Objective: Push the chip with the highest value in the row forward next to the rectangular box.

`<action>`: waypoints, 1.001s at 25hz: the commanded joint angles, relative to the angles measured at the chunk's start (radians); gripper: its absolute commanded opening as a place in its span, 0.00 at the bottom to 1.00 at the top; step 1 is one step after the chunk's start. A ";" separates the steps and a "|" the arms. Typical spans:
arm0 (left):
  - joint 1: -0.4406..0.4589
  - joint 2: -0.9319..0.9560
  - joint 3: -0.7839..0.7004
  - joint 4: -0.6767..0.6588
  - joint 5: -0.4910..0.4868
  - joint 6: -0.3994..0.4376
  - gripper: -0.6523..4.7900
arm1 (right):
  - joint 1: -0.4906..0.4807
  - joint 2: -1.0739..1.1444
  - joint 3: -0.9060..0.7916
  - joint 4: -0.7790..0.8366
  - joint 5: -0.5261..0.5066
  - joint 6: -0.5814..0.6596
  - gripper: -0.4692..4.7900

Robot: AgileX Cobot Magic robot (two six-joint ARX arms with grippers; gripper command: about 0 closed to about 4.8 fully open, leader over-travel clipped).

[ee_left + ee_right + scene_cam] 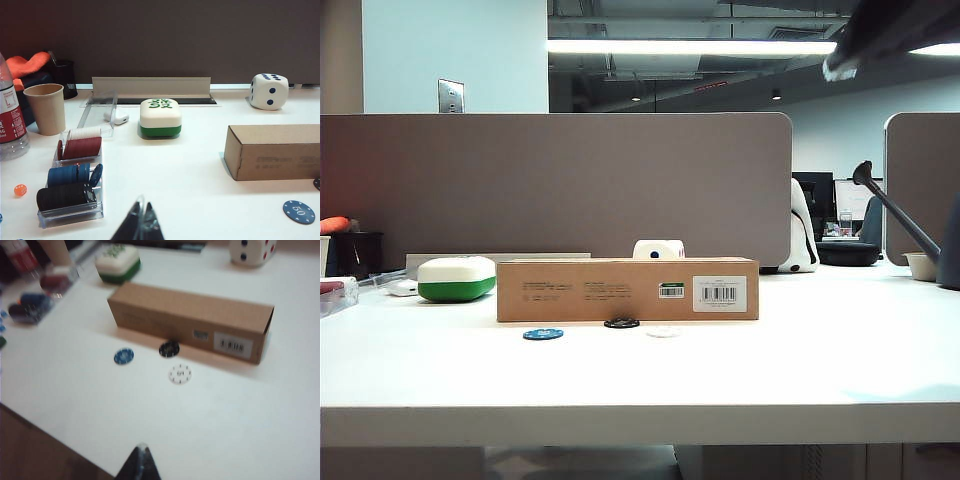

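Note:
The long brown rectangular box (627,290) lies across the middle of the table. The black chip (621,322) rests right against its front face, ahead of the other two in the row. The blue chip (543,334) and the white chip (663,331) lie a little nearer to the table's front edge. In the right wrist view the black chip (169,348) touches the box (190,320). My right gripper (142,452) is shut and empty, raised well back from the chips. My left gripper (142,217) is shut too, hovering left of the box (272,152).
A white-and-green rounded case (457,278) sits left of the box, with a white die (658,249) behind the box. A clear tray of stacked chips (75,175), a paper cup (45,108) and a bottle (10,120) stand at the far left.

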 commanded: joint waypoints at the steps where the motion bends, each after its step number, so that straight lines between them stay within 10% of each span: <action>1: 0.002 0.000 0.004 0.013 0.000 0.001 0.11 | -0.027 -0.080 0.004 0.014 0.002 -0.031 0.07; 18: 0.002 0.000 0.004 0.012 0.000 0.001 0.11 | -0.411 -0.262 -0.048 0.053 0.008 -0.308 0.07; 25: 0.002 0.000 0.004 0.013 0.004 0.001 0.11 | -0.623 -0.266 -0.253 0.151 -0.096 -0.234 0.07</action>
